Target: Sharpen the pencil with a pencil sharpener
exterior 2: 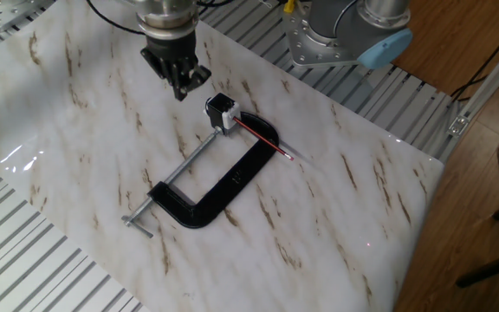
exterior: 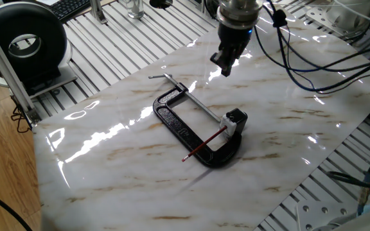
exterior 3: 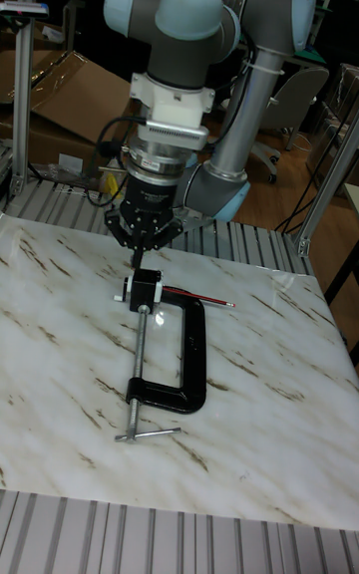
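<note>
The red pencil (exterior: pixel 204 145) (exterior 2: pixel 262 139) (exterior 3: pixel 197 296) lies across the frame of a black C-clamp (exterior: pixel 178 125) (exterior 2: pixel 219 191) (exterior 3: pixel 193 355). One end of it sits at the small whitish pencil sharpener (exterior: pixel 229 124) (exterior 2: pixel 218 111) (exterior 3: pixel 131 288), which is pinched between the clamp's screw and jaw. My gripper (exterior: pixel 225 68) (exterior 2: pixel 180 90) (exterior 3: pixel 137 256) hangs above the marble sheet, behind the sharpener and apart from it. Its fingers are together with nothing between them.
The clamp's silver threaded rod and handle (exterior: pixel 172 82) (exterior 3: pixel 140 415) stick out toward the sheet's edge. A black round device (exterior: pixel 24 42) stands at the far left. Cables (exterior: pixel 307 70) trail at the right, and the arm's base (exterior 2: pixel 345 35) is behind.
</note>
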You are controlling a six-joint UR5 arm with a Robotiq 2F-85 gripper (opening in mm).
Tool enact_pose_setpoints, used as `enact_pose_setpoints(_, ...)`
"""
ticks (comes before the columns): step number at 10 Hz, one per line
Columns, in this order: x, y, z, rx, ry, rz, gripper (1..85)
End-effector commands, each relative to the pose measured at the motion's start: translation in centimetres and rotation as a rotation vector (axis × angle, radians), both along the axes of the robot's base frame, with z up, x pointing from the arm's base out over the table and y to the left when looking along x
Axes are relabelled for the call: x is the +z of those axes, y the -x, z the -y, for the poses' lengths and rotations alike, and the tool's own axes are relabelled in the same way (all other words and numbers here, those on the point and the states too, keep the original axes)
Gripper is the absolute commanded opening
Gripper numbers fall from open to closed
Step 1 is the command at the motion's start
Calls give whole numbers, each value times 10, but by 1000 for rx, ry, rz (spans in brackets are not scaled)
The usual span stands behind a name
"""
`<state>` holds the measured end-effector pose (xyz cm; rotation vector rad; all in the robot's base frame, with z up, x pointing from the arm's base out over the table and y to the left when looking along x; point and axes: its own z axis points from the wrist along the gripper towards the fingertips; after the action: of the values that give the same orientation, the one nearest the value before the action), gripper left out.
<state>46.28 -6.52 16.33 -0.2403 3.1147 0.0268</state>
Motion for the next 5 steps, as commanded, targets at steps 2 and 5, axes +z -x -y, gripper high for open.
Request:
enact_pose_setpoints(2, -3, 33, 22, 79, -79, 17, 10)
enact_pose_setpoints(5, -31, 50, 19, 173, -58, 52, 10)
